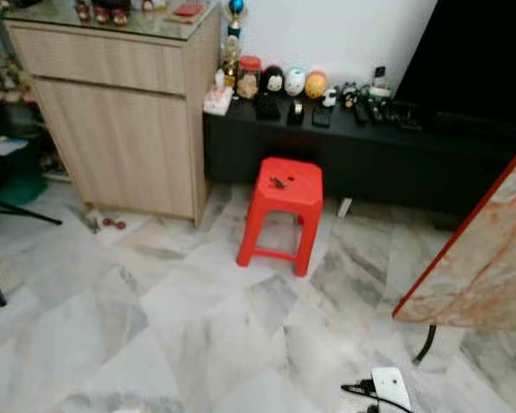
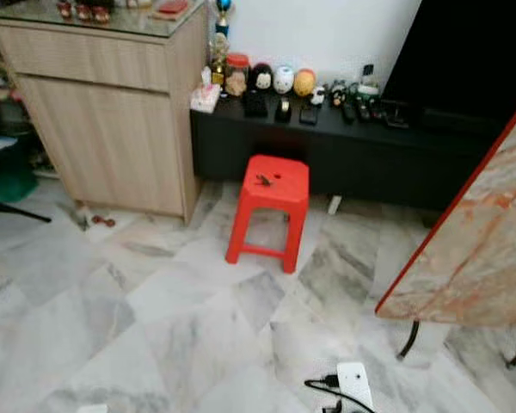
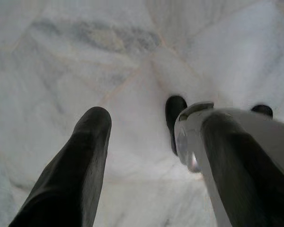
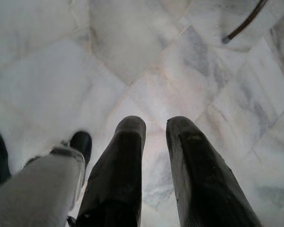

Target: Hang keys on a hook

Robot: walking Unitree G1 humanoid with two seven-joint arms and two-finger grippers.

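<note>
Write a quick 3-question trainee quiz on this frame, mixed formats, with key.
1. True or false: the keys lie on the red stool.
2. The stool stands in front of: A) the black low cabinet B) the wooden cabinet C) the tilted marble tabletop.
3. Fill in: both grippers point down at the marble ____.

Key: 1 true; 2 A; 3 floor.

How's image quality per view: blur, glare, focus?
Left and right eye views: evenly lit, slightly soft; keys on the red stool are a small dark smudge; mild glare on the cabinet's glass top. Left wrist view: left gripper close and blurred, marble floor washed out. Right wrist view: right gripper fairly sharp, floor bright.
</note>
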